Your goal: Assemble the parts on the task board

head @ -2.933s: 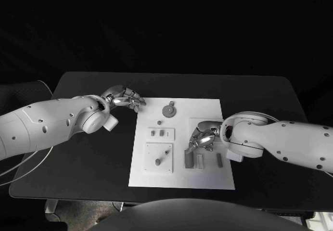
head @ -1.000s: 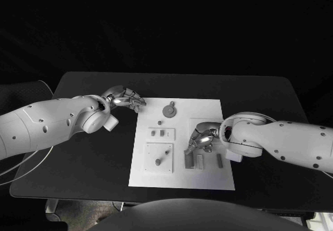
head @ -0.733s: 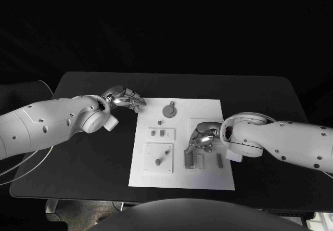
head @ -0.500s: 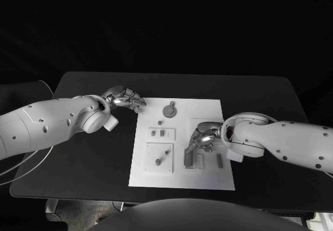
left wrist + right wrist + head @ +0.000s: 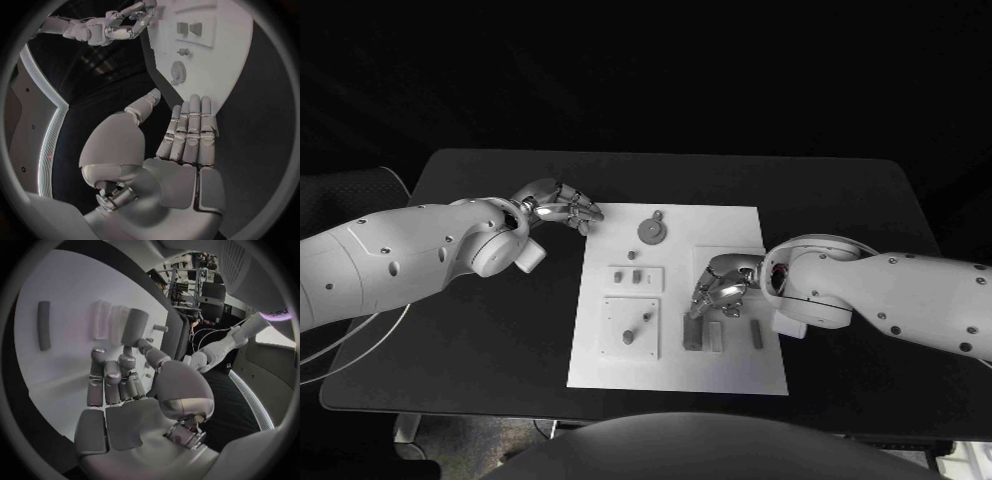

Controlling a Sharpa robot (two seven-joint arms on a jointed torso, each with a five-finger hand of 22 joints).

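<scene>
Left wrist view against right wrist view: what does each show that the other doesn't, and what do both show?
Left wrist view alone: the round grey toothed gear part near the left robot hand, open over the black table. Right wrist view alone: the long dark grey bar part beyond the right robot hand. Both: the white flat task board.

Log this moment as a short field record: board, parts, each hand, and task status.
board: white task board in the middle of the black table
parts: small grey pieces on the board, including a round disc near its far edge and a dark bar
left hand: open, beside the board's far left corner, holding nothing
right hand: over the board, fingers on an upright grey block
status: assembly in progress
</scene>
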